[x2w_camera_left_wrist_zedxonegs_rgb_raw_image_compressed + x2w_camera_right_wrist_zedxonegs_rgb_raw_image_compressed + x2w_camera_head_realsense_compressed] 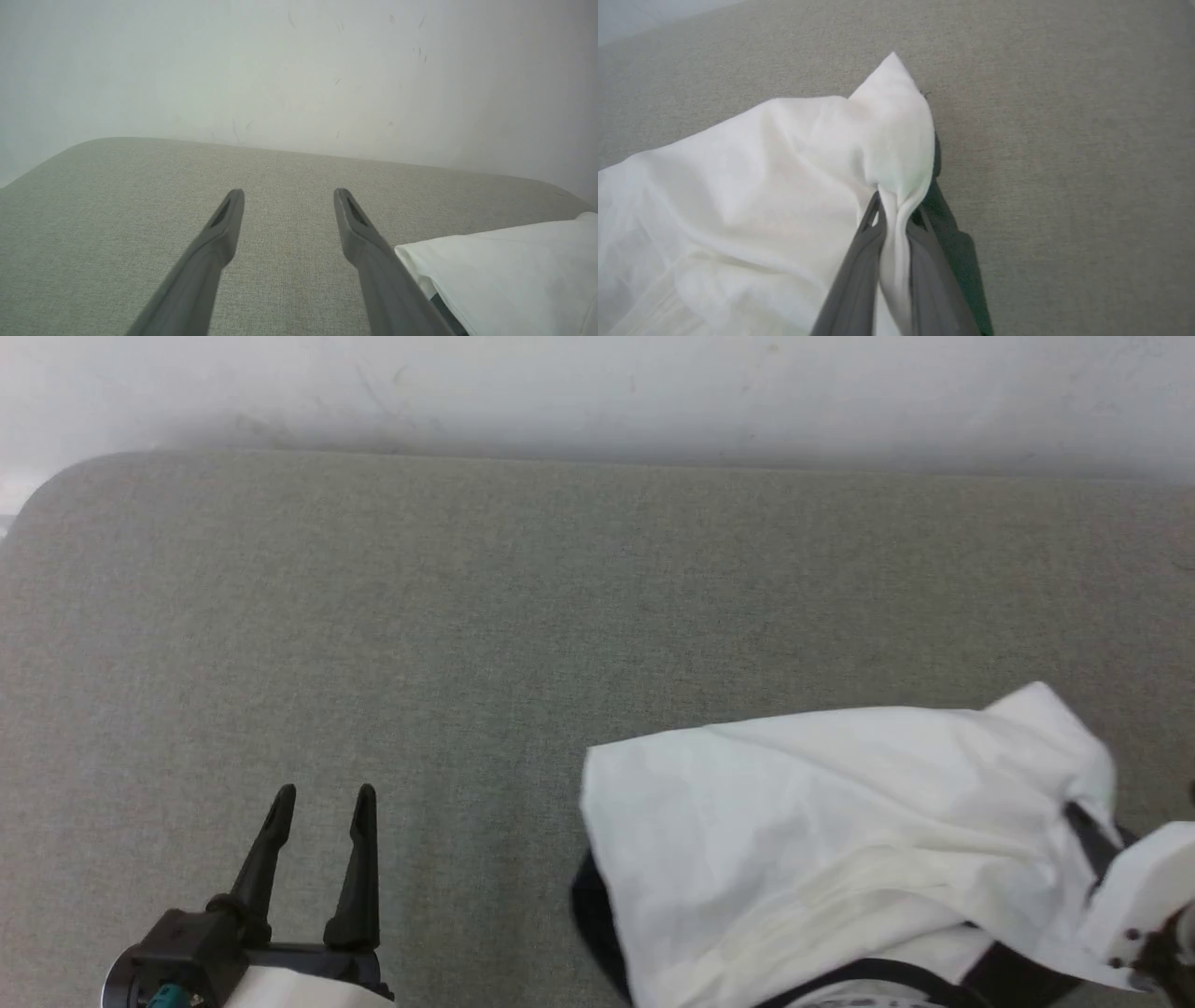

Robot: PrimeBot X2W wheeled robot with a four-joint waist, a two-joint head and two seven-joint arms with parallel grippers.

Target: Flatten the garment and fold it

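**Cloth pinched at right, left fingers idle**

Bottom centre of the right wrist view: the right gripper (896, 210) has its two dark fingers closed on a bunched fold of the soft white T-shirt with black trim (822, 821). That T-shirt lies crumpled at the head view's lower right on the grey woven surface (467, 616), long axis running left to right. Its free edge faces the left gripper (325, 795) at lower left — fingers spread wide, empty, apart from the cloth. That arm looks nearer for a spreading pull. Beyond, a pale wall (597, 392).
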